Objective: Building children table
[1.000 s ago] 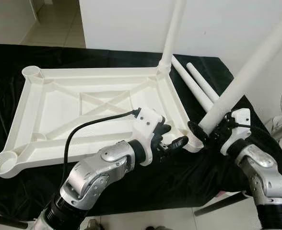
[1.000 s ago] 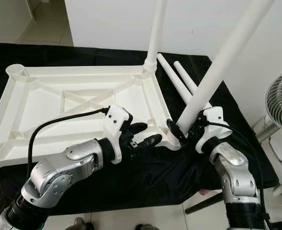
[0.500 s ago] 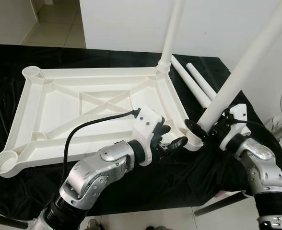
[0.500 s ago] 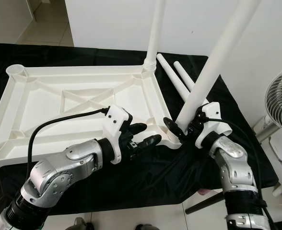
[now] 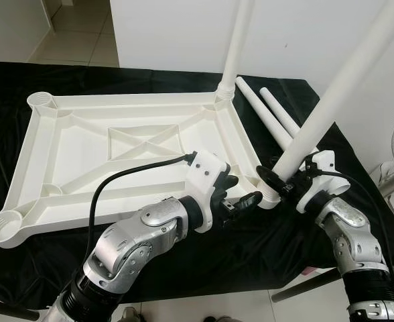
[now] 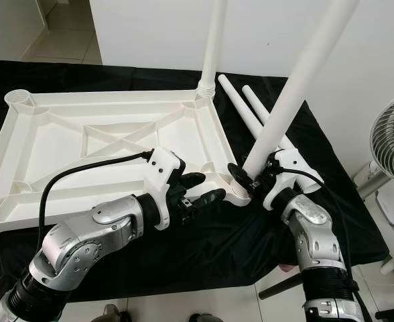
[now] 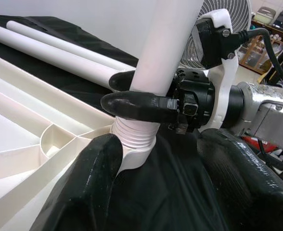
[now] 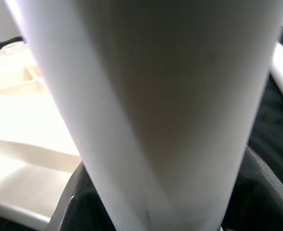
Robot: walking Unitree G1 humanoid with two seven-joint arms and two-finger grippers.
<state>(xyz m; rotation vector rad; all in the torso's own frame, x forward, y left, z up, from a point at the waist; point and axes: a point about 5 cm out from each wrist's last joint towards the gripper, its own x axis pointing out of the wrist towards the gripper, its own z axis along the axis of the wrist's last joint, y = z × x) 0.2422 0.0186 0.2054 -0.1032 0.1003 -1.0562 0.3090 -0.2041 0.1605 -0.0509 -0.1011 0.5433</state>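
Leg [image 5: 331,100] now steeper — right hand [image 5: 282,182] gripping base.

No readable text, label, brand, number or sign appears anywhere in these pictures.
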